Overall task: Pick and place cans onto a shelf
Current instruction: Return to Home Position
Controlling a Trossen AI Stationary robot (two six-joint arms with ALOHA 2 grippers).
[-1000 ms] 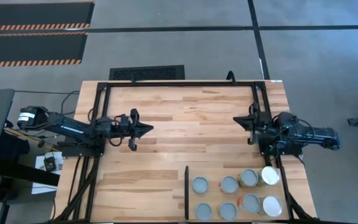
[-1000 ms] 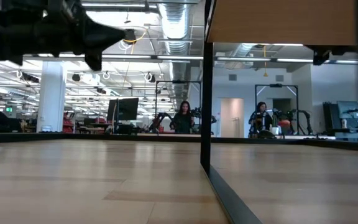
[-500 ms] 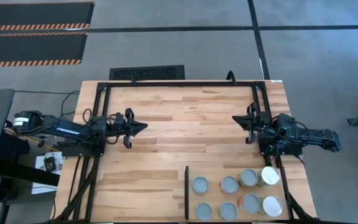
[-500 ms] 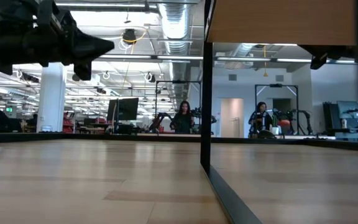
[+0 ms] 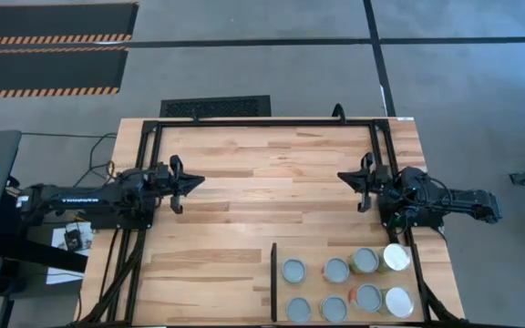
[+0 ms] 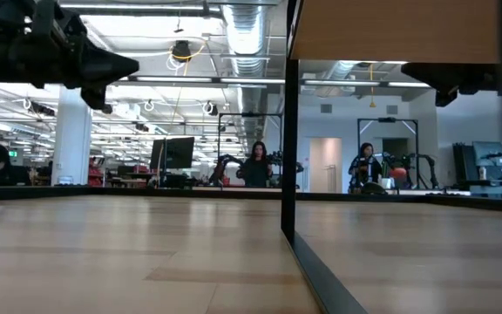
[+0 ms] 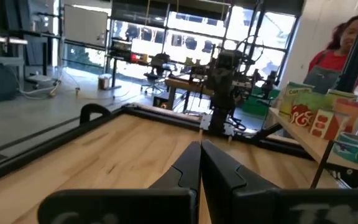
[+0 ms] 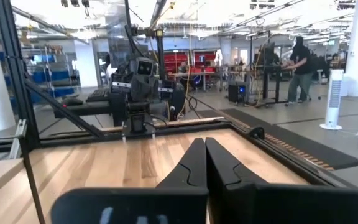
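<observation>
Cans point(image 5: 335, 271), high view: round tops only; sides and labels hidden. Low view: none visible, apparently concealed above the shelf point(image 6: 395, 30), itself cut by the upper edge. Left wrist view: person point(image 7: 340, 46) cropped at the edge; can lettering too small to read.

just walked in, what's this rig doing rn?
Nothing is being handled right now. Eight cans sit in two rows on the shelf, beside its black divider. The left gripper and right gripper are both shut and empty, held above the table near its left and right sides, well apart from the cans. The stocking looks done.
</observation>
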